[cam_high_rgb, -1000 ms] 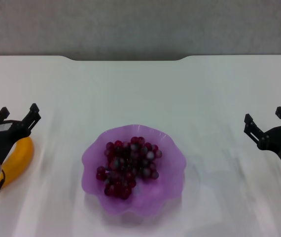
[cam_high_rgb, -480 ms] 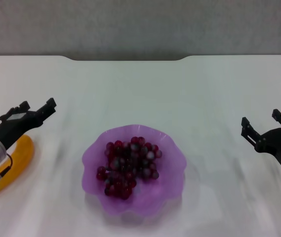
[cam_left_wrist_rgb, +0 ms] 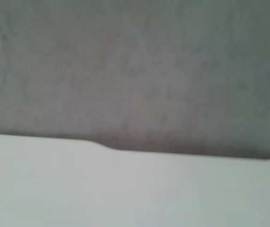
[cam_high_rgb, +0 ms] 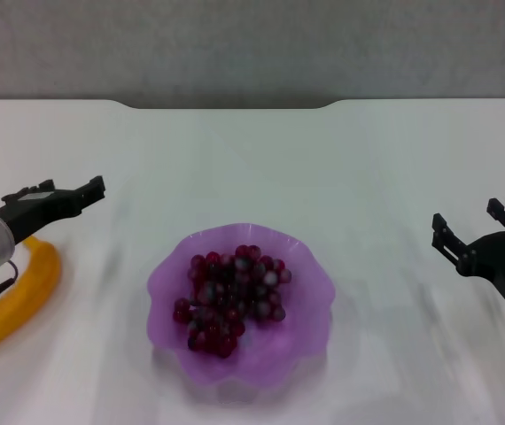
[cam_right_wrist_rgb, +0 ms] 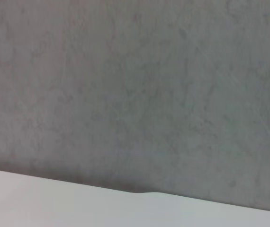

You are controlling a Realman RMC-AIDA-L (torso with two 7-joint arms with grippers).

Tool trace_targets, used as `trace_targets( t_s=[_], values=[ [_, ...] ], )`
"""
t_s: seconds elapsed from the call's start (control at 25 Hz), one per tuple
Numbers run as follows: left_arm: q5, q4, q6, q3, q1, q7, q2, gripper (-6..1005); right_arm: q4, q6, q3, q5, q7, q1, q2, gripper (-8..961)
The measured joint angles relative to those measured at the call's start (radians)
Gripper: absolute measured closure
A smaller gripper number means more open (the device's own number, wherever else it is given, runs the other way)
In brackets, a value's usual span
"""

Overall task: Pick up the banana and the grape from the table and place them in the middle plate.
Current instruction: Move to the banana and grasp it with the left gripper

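From the head view, my left fingers (cam_high_rgb: 89, 188) look open and empty, above the banana (cam_high_rgb: 18, 297) lying on the desk (cam_high_rgb: 252, 159) at the near left; a low sweep could roll it. The grape (cam_high_rgb: 231, 297) sits in the middle plate (cam_high_rgb: 310, 301). My right fingers (cam_high_rgb: 476, 227) are spread, empty. Both wrist views show only desk edge and wall.

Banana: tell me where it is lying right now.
In the head view the banana lies on the table at the robot's far left, just under the left gripper and apart from the purple plate holding the grapes.
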Motion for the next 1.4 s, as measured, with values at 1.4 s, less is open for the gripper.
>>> trace_targets(
  t_s=[1.4],
  values=[
    [0.003, 0.425, -1.234, -0.880, -0.052, 1.156, -0.241, 122, -0.009, 0.003, -0.017, 0.000, 0.000, 0.011, 0.001, 90]
  ],
)
